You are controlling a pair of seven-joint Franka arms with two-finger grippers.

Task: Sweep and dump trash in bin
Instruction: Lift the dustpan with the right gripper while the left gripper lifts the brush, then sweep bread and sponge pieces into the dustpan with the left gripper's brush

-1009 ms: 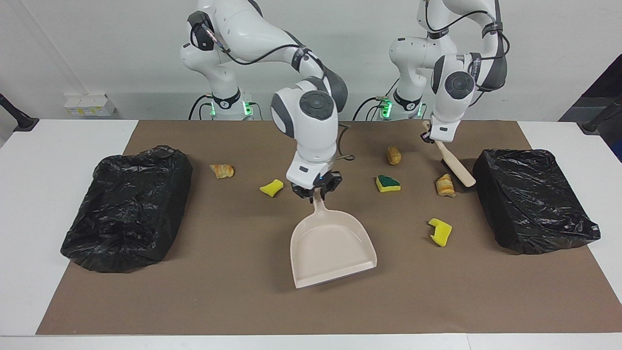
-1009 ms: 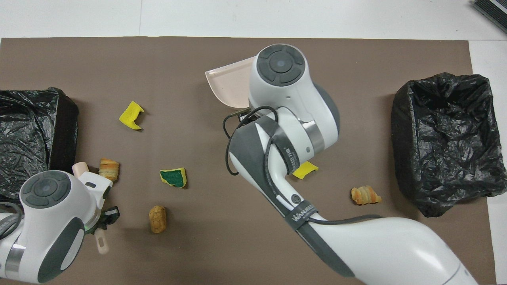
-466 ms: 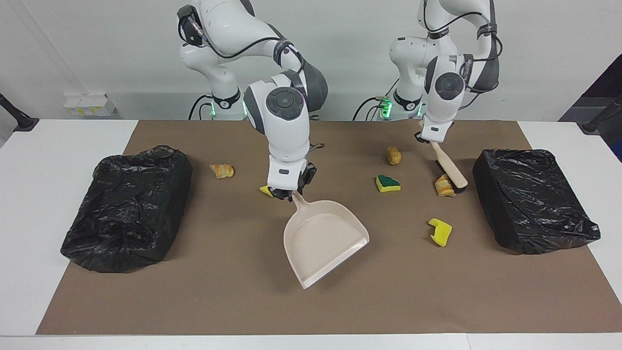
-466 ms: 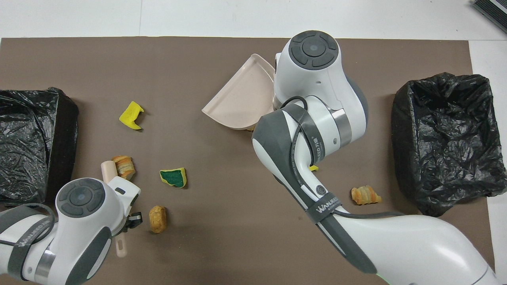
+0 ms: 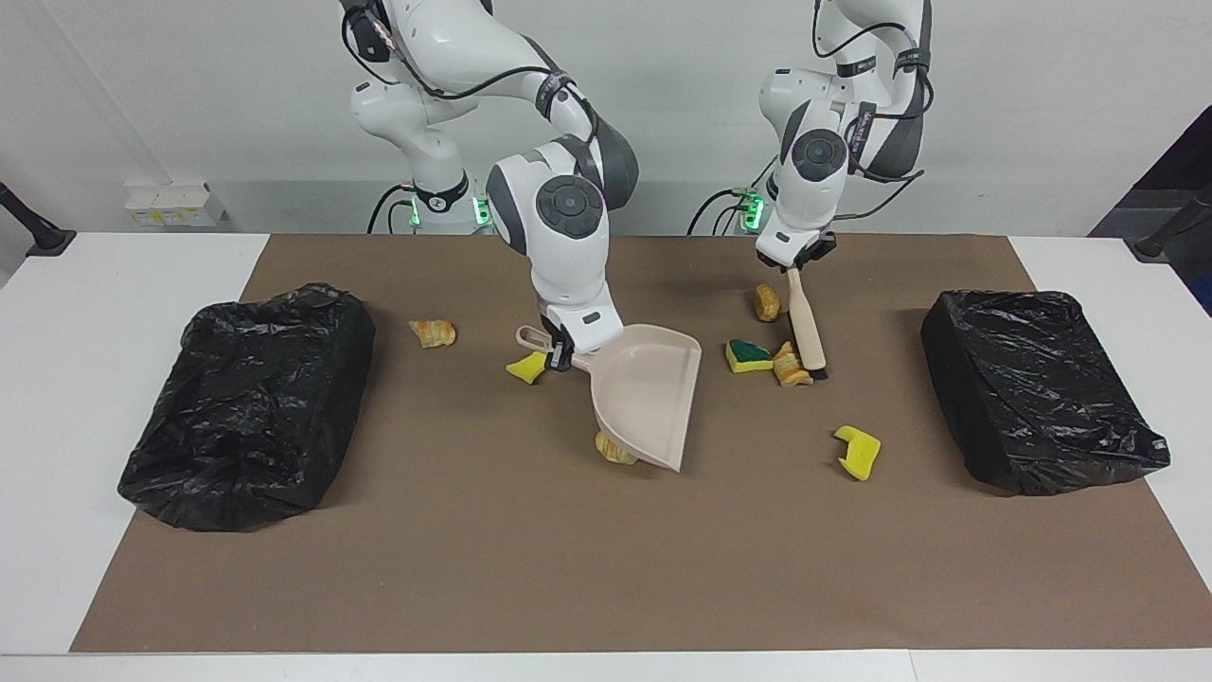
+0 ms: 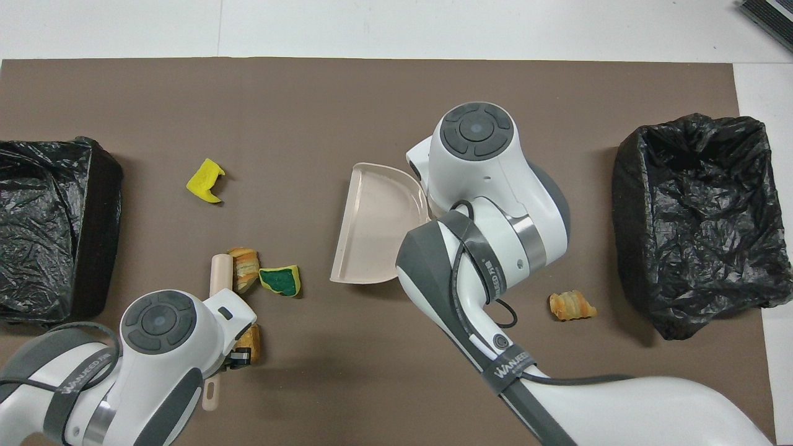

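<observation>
My right gripper (image 5: 561,358) is shut on the handle of the beige dustpan (image 5: 649,388), whose mouth faces the left arm's end of the table. A pastry (image 5: 615,447) lies at the pan's corner farthest from the robots. A yellow sponge (image 5: 526,367) sits by the pan's handle. My left gripper (image 5: 795,267) is shut on the brush (image 5: 807,327), its bristles down against a pastry (image 5: 788,365) that touches the green-faced sponge (image 5: 748,355). More trash lies loose: a pastry (image 5: 767,302) by the brush handle, a yellow sponge (image 5: 858,451), and a pastry (image 5: 433,332).
Two bins lined with black bags stand on the brown mat, one (image 5: 251,403) at the right arm's end and one (image 5: 1037,388) at the left arm's end. White table (image 5: 95,284) borders the mat.
The right gripper swung the dustpan round so its mouth faces the brush. The left gripper swept the brush toward the pan, pushing one pastry up against the green-faced sponge.
</observation>
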